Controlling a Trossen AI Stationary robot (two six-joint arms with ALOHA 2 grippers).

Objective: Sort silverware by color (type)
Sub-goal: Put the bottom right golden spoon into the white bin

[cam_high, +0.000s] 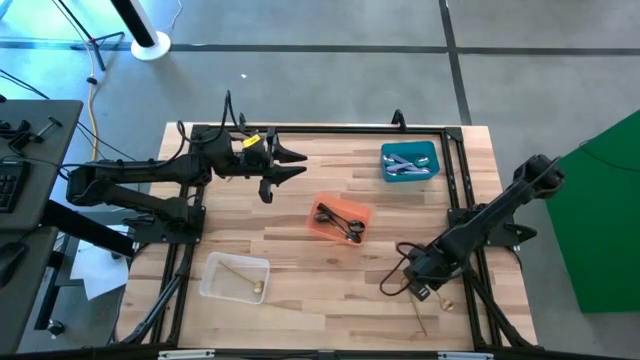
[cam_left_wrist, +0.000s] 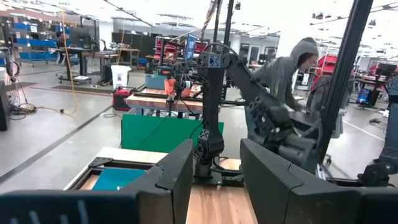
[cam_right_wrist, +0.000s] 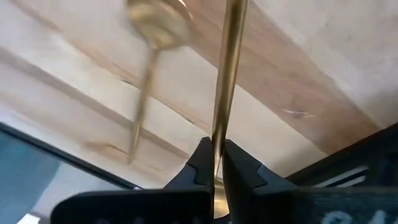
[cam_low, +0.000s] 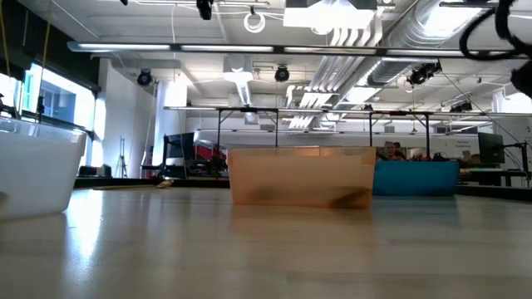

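My right gripper (cam_high: 435, 293) is low over the table's near right corner, shut on a thin gold piece of silverware (cam_right_wrist: 227, 74). A second gold spoon (cam_right_wrist: 152, 37) lies on the wood beside it; in the high view gold pieces (cam_high: 421, 321) show by the gripper. My left gripper (cam_high: 295, 165) hangs open and empty above the far left part of the table. Silver pieces lie in the blue bin (cam_high: 432, 152), black pieces in the orange bin (cam_high: 322, 231), and one gold piece (cam_high: 245, 281) in the clear bin (cam_high: 212, 268). My right gripper pinches the gold piece's thin handle (cam_right_wrist: 218, 134) between its two fingertips (cam_right_wrist: 200, 163). The handle runs on straight ahead of the fingers, along them, over the wood. Which end it has, and whether the piece is clear of the table, I cannot tell.
The three bins stand in a slanting row from far right to near left; in the low view they show as the clear bin (cam_low: 33, 174), orange bin (cam_low: 299, 176) and blue bin (cam_low: 416, 177). A black frame (cam_high: 330, 130) edges the table. A person (cam_left_wrist: 292, 68) stands beyond the right side.
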